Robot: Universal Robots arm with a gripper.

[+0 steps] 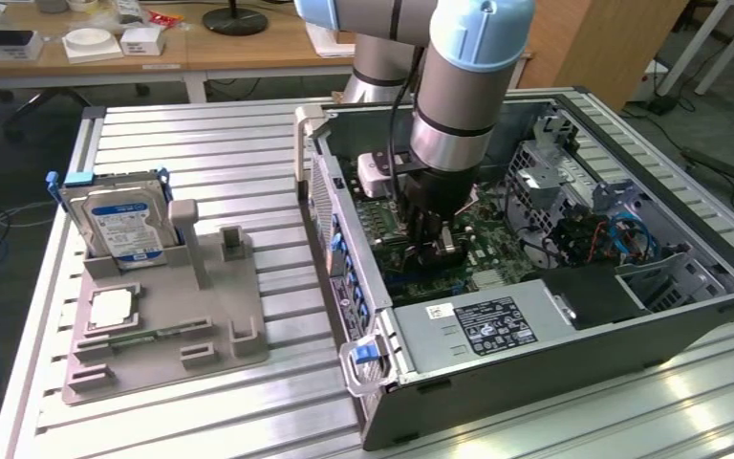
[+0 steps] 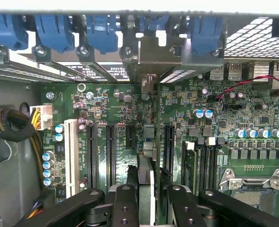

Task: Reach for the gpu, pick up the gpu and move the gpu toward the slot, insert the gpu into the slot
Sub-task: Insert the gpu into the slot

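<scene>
On the exterior view's left, you saw a grey holder [image 1: 163,335] on the slatted bench [image 1: 188,153], keeping a hard drive [image 1: 118,225] upright and a processor chip [image 1: 112,308] flat. Apart from those holding a green memory stick, its remaining stands looked empty, so the pickup seemed done. Further right lay the open computer case [image 1: 673,306], with the arm reaching down inside. The pincer [image 1: 434,244] hovered low over the green motherboard [image 2: 106,101]. In the wrist view its fingers [image 2: 125,198] stood partly closed on the gpu [image 2: 148,142], seen edge-on, upright, running toward the rear brackets [image 2: 54,30]. The card sat between two long black connectors, and the slot [image 2: 169,146] lay just beside it. Whether it was fully seated, you could not tell.
</scene>
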